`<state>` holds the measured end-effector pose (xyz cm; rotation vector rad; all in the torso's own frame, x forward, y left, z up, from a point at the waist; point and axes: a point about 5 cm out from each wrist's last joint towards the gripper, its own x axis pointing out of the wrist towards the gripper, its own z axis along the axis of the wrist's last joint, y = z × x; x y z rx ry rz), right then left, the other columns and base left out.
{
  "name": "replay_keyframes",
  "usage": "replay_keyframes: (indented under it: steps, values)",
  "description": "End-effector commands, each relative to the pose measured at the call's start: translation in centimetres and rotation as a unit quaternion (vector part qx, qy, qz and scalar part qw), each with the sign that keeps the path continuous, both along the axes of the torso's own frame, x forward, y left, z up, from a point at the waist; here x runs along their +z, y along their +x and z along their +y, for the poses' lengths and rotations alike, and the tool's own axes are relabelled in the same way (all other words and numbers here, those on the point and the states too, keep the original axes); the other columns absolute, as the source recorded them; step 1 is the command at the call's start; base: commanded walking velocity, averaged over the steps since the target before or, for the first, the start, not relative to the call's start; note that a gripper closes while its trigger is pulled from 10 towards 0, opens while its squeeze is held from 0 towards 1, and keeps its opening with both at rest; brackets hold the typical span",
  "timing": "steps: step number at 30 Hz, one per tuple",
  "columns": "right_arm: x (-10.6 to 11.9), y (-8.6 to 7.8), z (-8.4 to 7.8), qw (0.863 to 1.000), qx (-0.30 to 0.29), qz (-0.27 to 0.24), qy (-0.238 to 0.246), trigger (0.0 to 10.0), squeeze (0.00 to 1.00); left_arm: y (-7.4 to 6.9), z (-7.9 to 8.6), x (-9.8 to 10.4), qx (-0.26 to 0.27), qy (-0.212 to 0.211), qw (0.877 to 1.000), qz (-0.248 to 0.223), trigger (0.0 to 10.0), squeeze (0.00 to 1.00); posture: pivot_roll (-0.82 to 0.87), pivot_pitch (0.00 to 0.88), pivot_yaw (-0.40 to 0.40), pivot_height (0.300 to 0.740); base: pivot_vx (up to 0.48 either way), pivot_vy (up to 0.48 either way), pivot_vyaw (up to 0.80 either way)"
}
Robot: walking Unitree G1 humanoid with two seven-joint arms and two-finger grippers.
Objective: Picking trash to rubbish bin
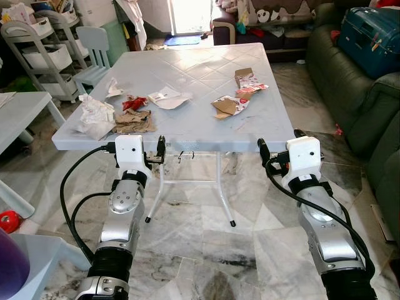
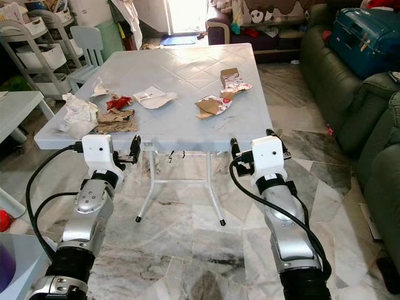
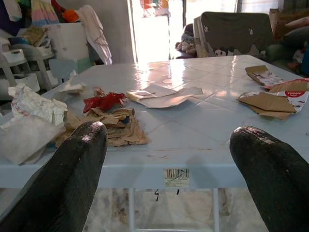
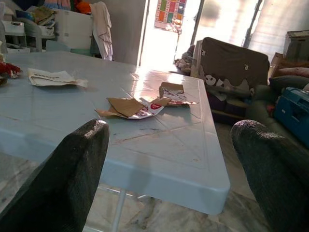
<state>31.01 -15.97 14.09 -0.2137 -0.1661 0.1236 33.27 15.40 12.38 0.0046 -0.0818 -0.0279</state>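
Both arms reach toward the pale blue table point(image 1: 187, 140); the left gripper point(image 1: 153, 152) at nine o'clock and the right gripper point(image 1: 279, 145) at three o'clock hang just short of its near edge, fingers spread, holding nothing; beyond lie crumpled brown paper point(image 1: 134, 120), a red wrapper point(image 1: 133, 102), white paper point(image 1: 169, 98), torn cardboard point(image 1: 229, 106) and, at one o'clock, a printed carton scrap point(image 1: 248, 81).

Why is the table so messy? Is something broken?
Nothing looks broken. Torn, crumpled trash litters the table: crumpled brown paper, a red wrapper, white paper and ripped cardboard packets.
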Motion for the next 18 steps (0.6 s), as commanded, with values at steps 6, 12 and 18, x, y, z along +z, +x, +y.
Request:
replay_keyframes:
  steps: [6, 12, 18]
  values:
    - [0.47, -0.1, 0.08, 1.0, -0.002, -0.009, 0.009, 10.0, 0.0, 0.12, -0.2, 0.99, -0.025, -0.007, 0.999, -0.017, 10.0, 0.0, -0.04, 0.0, 0.07, 0.74, 0.082, 0.0, 0.0]
    - [0.53, -0.08, 0.12, 1.0, -0.001, -0.009, 0.009, 10.0, 0.0, 0.06, -0.12, 0.96, -0.026, -0.013, 0.999, -0.015, 10.0, 0.0, -0.04, 0.0, 0.072, 0.74, 0.211, 0.0, 0.0]
    - [0.4, -0.16, 0.2, 1.0, -0.001, -0.008, 0.01, 10.0, 0.0, -0.01, -0.09, 0.81, -0.027, -0.014, 0.999, -0.011, 10.0, 0.0, -0.04, 0.0, 0.072, 0.74, 0.389, 0.0, 0.0]
